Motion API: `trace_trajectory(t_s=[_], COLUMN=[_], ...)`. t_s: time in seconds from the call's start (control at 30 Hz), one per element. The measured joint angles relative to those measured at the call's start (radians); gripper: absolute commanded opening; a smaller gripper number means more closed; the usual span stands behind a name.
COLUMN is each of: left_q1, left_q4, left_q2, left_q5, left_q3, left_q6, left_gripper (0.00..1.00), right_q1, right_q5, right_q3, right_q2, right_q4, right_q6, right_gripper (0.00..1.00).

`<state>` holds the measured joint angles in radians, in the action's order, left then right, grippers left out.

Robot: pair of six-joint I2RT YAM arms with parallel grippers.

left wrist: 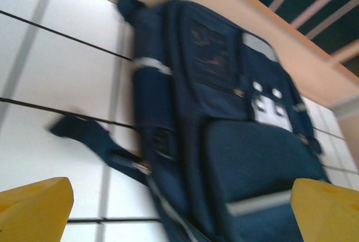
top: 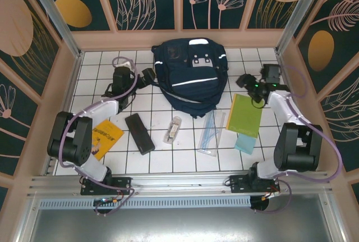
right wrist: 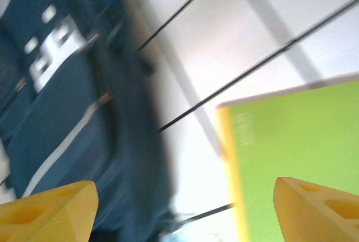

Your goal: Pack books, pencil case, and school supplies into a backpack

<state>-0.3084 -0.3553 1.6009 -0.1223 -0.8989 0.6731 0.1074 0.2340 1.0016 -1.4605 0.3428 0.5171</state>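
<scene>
Nothing is judged packed yet: the backpack (top: 190, 76) is laid front-up, and all the items are spread on the tiles on its near side. Ranged from its left to its right are the yellow-orange book (top: 106, 137), the pencil case (top: 139, 133), the clear tube (top: 173, 129), the ruler set (top: 210, 132), the yellow-green book (top: 245, 114) and the teal pad (top: 245, 142). The left gripper (top: 145, 76) is held just beside the backpack's left flank and the right gripper (top: 245, 81) near its right. Both are spread apart and empty.
</scene>
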Motion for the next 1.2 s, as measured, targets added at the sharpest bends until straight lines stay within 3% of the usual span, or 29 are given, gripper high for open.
trace_trajectory(t_s=[0.17,0.33,0.5,0.67,0.8,1.1,1.2], left_q1=[-0.143,-0.242,-0.289,-0.31,-0.341,-0.508,-0.546], left_q4=[-0.03,-0.068,-0.084,-0.111,-0.101,-0.052,0.01], left_q2=[-0.003,0.037,0.098,0.136,0.176,0.323,0.407], left_q5=[-0.032,-0.062,-0.108,-0.156,-0.185,-0.231,-0.238], left_q3=[0.037,0.027,-0.011,-0.037,-0.099,-0.295,-0.38], left_q6=[0.084,0.129,0.148,0.159,0.163,0.154,0.139], left_gripper=[0.98,0.98,0.98,0.96,0.88,0.63,0.61], right_q1=[0.163,0.232,0.23,0.218,0.183,0.14,0.139], right_q5=[-0.076,-0.056,0.029,0.028,0.068,0.214,0.231], right_q3=[-0.125,-0.221,-0.288,-0.297,-0.309,-0.346,-0.347], right_q2=[0.007,0.003,-0.021,-0.021,-0.014,0.041,0.042], right_q4=[-0.001,-0.007,-0.061,-0.079,-0.102,-0.131,-0.136], right_q6=[-0.014,-0.018,-0.023,-0.039,-0.043,-0.045,-0.048], right_gripper=[0.88,0.87,0.84,0.82,0.79,0.71,0.68])
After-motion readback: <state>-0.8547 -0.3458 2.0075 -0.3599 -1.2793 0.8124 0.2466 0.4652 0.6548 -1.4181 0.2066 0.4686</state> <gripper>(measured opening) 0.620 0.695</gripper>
